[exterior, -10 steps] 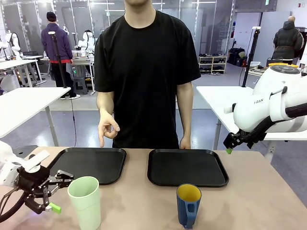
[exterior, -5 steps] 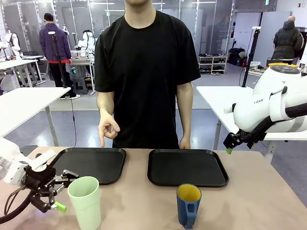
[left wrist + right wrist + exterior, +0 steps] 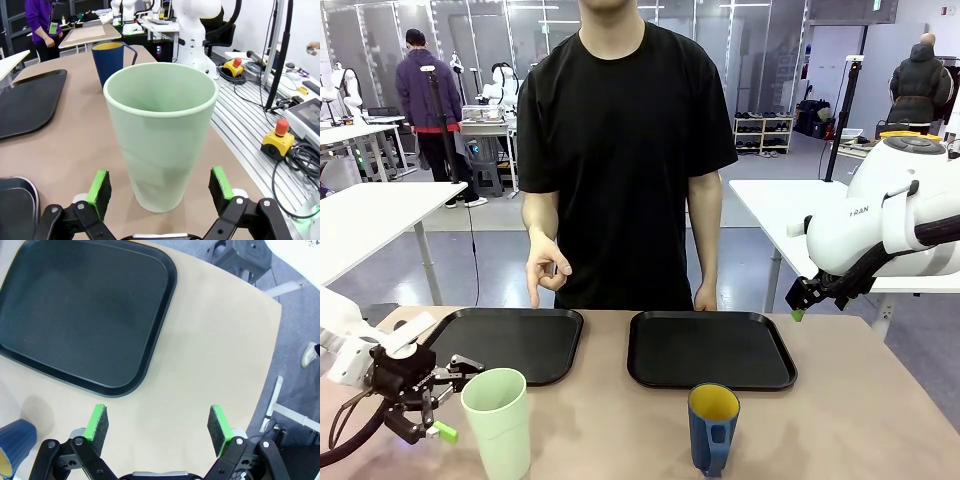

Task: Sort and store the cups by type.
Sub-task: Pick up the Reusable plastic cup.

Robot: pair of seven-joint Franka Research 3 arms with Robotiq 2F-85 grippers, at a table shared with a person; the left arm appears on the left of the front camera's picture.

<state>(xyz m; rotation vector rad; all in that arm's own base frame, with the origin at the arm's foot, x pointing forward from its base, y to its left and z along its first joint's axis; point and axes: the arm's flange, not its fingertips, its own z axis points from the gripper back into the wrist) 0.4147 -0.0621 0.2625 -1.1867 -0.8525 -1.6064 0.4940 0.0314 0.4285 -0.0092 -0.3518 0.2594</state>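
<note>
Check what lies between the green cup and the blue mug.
Bare table, in the front view; the green cup and blue mug stand apart.

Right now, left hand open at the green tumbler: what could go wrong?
1. The robot's left hand is open, pads still short of the tall pale mint-green tumbler: a bump on the way in may tip it.
2. The person's hand hangs near the far edge of the left black tray: a carry there might meet it.
</note>
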